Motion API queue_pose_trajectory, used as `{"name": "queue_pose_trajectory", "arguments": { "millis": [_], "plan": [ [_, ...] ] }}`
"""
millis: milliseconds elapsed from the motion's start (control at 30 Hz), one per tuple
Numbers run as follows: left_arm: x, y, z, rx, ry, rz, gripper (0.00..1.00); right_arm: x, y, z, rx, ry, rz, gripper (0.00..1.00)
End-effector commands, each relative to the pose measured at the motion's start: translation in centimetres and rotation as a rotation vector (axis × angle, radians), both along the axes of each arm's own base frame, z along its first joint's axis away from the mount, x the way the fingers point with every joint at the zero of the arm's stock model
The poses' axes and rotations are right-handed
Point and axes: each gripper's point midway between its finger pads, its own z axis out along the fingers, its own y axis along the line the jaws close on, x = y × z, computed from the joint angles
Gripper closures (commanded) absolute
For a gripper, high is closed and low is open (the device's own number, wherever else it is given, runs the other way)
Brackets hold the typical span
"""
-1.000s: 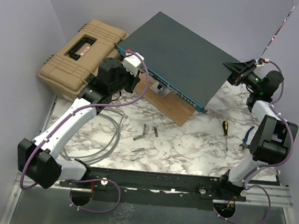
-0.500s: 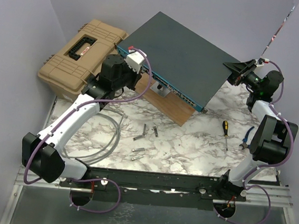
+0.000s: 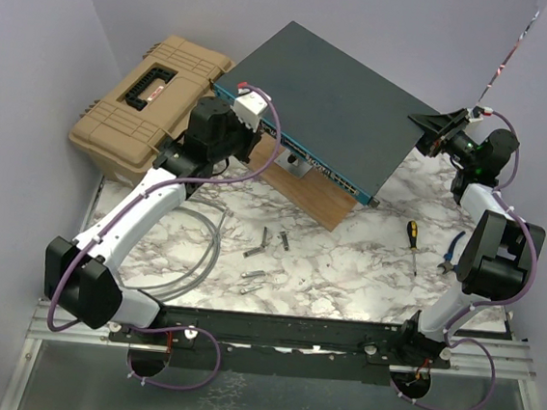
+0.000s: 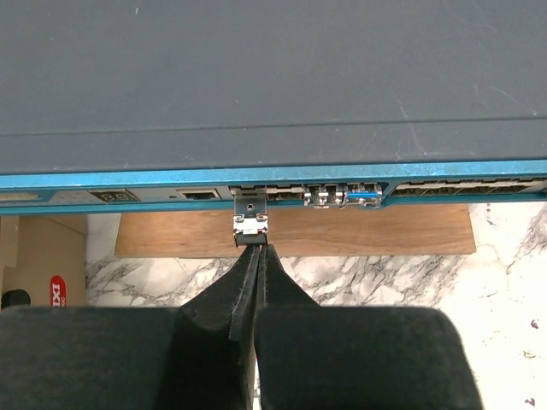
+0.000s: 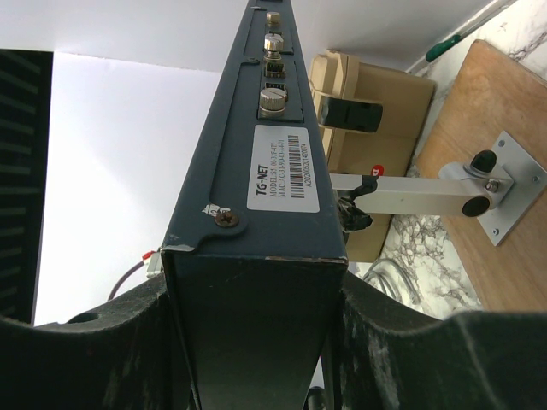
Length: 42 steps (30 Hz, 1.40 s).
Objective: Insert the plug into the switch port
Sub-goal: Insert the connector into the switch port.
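- Left gripper [image 4: 250, 249]: fingers pressed together, no gap between them. The tips touch the outer end of the plug [image 4: 249, 219], low in the middle of the left wrist view.
- Plug: a small silver metal piece, its front end in a socket on the blue face of the switch [image 3: 333, 94] and its back end sticking out toward the fingers.
- Right gripper [image 5: 252, 295]: clamped on the switch's right corner, one finger on each flat side. In the top view this is at the upper right.
- Switch: tilted, upper middle of the top view, its low edge held up above a wooden board [image 3: 306, 191].
- Writing: a white sticker [image 5: 286, 168] on the switch's narrow side reads "TG-NET" above a barcode. The lines beneath begin "MODEL" and "MAC" — the rest is too small to read.
- A red tag [image 4: 58, 291] at the lower left of the left wrist view has white letters that are unreadable.
- A tan toolbox [image 3: 153, 97] sits upper left, just beside the switch.
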Motion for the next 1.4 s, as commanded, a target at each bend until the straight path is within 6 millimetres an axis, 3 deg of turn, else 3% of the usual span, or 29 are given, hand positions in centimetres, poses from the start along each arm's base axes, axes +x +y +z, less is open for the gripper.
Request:
{"name": "queue_pose_trajectory", "arguments": {
  "millis": [0, 1367],
  "plan": [
    [1.2, -0.3, 2.3, -0.019, -0.065, 0.001, 1.00, 0.2, 0.2, -0.2, -0.039, -0.045, 0.026, 0.88],
    [4.3, -2.9, 4.9, -0.074, -0.121, -0.047, 1.00, 0.1, 1.0, -0.5, -0.062, -0.031, 0.066, 0.91]
  ]
}}
